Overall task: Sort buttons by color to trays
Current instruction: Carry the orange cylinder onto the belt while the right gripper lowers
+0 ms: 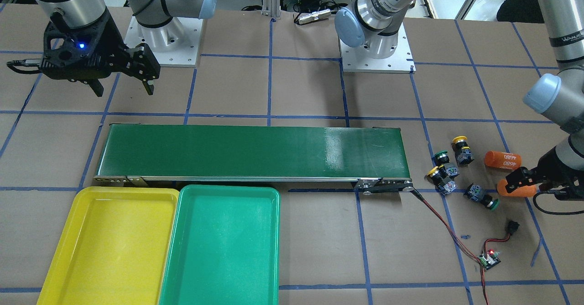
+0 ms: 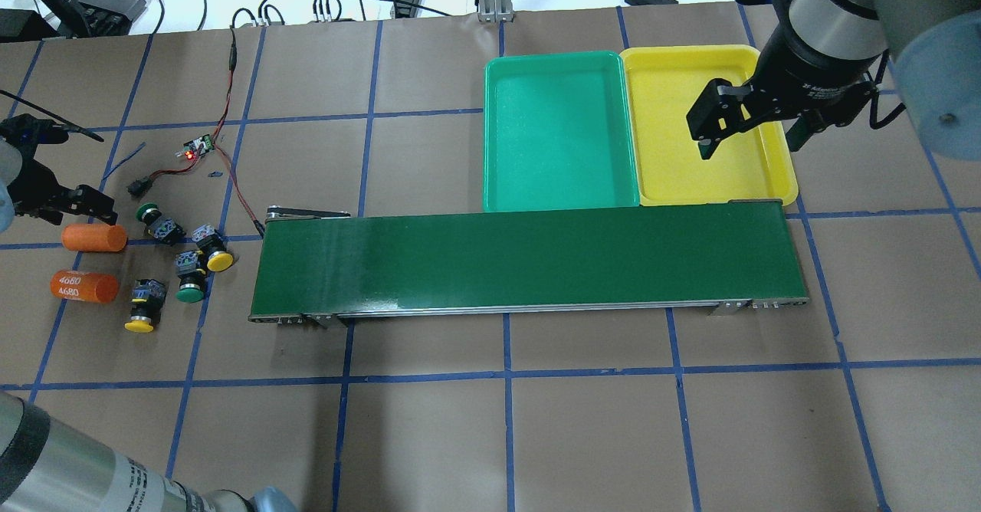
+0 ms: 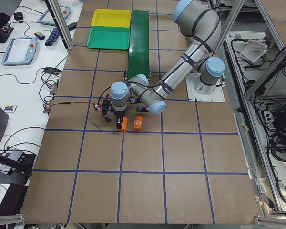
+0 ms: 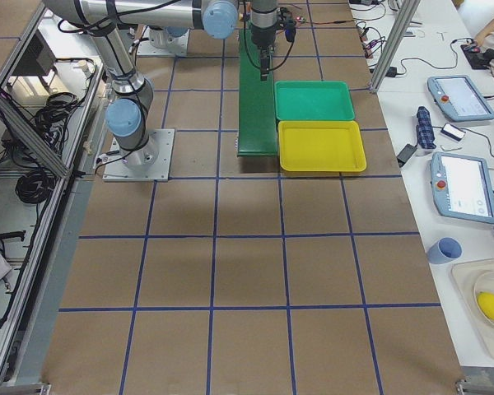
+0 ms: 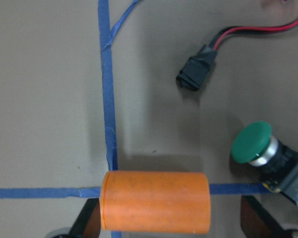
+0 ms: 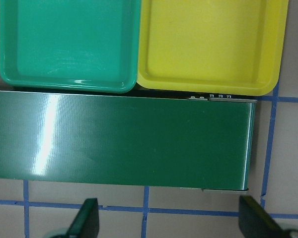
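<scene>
Four buttons lie in a cluster on the table off the belt's left end: a green one [image 2: 149,217], a yellow one [image 2: 214,255], a green one [image 2: 188,286] and a yellow one [image 2: 142,313]. The yellow tray [image 2: 713,182] and the green tray [image 2: 559,194] lie side by side beyond the belt, and both hold nothing. My left gripper [image 2: 73,204] is open and low, and its fingers [image 5: 87,220] straddle an orange cylinder [image 5: 155,201]. A green button [image 5: 253,144] lies just to its right. My right gripper [image 2: 751,142] is open and empty, and hangs high over the belt's right part.
A long dark green conveyor belt [image 2: 529,263] lies across the middle. A second orange cylinder marked 4680 [image 2: 84,286] lies near the buttons. A small circuit board with a red light [image 2: 197,148], red and black wires and a black connector [image 5: 196,74] lie beyond the buttons.
</scene>
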Motion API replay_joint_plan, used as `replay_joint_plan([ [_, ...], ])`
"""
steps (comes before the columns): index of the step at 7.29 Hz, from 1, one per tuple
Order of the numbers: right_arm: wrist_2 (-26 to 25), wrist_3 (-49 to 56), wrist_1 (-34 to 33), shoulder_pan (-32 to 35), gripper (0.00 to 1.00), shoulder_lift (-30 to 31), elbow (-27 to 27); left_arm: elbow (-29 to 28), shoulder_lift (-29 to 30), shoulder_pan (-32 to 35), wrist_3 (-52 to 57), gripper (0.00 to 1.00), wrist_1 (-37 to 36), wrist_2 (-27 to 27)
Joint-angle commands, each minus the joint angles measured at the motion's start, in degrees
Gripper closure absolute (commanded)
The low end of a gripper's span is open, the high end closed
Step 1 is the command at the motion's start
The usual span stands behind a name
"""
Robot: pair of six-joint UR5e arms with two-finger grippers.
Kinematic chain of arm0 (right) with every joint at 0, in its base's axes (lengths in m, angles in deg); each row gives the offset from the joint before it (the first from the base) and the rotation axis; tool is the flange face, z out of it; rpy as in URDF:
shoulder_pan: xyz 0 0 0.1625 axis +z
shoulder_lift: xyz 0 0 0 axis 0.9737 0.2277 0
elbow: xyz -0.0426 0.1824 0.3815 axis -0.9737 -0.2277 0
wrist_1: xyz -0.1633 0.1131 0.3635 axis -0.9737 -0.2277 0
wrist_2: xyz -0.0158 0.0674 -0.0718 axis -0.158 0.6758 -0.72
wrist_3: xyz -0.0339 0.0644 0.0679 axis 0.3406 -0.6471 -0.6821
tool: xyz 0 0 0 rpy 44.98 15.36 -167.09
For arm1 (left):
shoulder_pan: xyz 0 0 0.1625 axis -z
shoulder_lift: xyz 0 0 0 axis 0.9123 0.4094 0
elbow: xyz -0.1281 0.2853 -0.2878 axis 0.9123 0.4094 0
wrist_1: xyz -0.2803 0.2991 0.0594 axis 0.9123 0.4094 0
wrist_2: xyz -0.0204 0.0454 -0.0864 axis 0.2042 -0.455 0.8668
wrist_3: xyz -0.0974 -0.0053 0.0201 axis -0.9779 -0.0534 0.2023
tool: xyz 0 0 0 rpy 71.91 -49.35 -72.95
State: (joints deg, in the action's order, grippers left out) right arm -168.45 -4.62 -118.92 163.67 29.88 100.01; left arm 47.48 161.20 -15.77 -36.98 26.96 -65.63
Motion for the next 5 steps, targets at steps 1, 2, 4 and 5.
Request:
replay_joint_plan([
  [1,-0.04,0.04,-0.43,0.0,0.0,-0.04,-0.03,-0.01,1.12,-0.05,0.11,0.0,-0.61,-0.26],
  [2,-0.04,0.04,-0.52,0.0,0.0,-0.56,-0.03,-0.18,1.13,-0.05,0.37,0.0,-0.62,-0.35],
  [4,0.04,0.04,-0.52,0.0,0.0,-0.65,-0.03,-0.27,1.13,0.12,0.9,0.0,-0.62,-1.06],
  [5,-0.04,0.04,-0.52,0.0,0.0,-0.65,-0.03,-0.18,1.13,0.12,2.38,0.0,-0.62,-1.06],
])
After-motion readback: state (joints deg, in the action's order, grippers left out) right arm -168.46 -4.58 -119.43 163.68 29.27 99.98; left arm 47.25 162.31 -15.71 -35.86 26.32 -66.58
